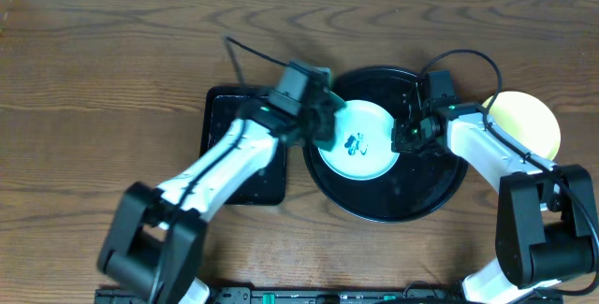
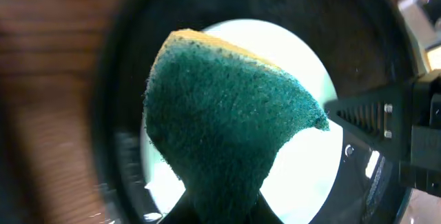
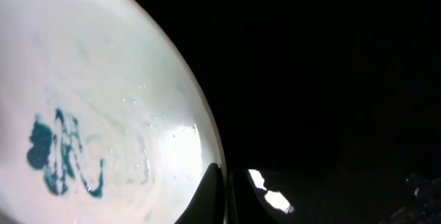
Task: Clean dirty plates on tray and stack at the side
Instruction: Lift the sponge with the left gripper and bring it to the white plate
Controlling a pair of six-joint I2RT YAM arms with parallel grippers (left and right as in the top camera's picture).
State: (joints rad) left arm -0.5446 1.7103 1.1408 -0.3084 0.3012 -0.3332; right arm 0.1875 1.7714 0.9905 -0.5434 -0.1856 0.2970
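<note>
A pale blue-white plate point(image 1: 368, 147) with a dark blue-green scribble point(image 1: 356, 143) lies in the round black tray point(image 1: 426, 196). My left gripper point(image 1: 323, 122) is shut on a green and yellow sponge point(image 2: 231, 114), held over the plate's left part point(image 2: 310, 162). My right gripper point(image 1: 407, 137) is shut on the plate's right rim point(image 3: 207, 148); the scribble shows in the right wrist view point(image 3: 58, 155). A pale yellow plate point(image 1: 529, 122) lies on the table right of the tray.
A smaller rectangular black tray point(image 1: 234, 168) sits left of the round tray, partly under my left arm. Brown wood-grain tabletop point(image 1: 94, 108) spreads around both trays.
</note>
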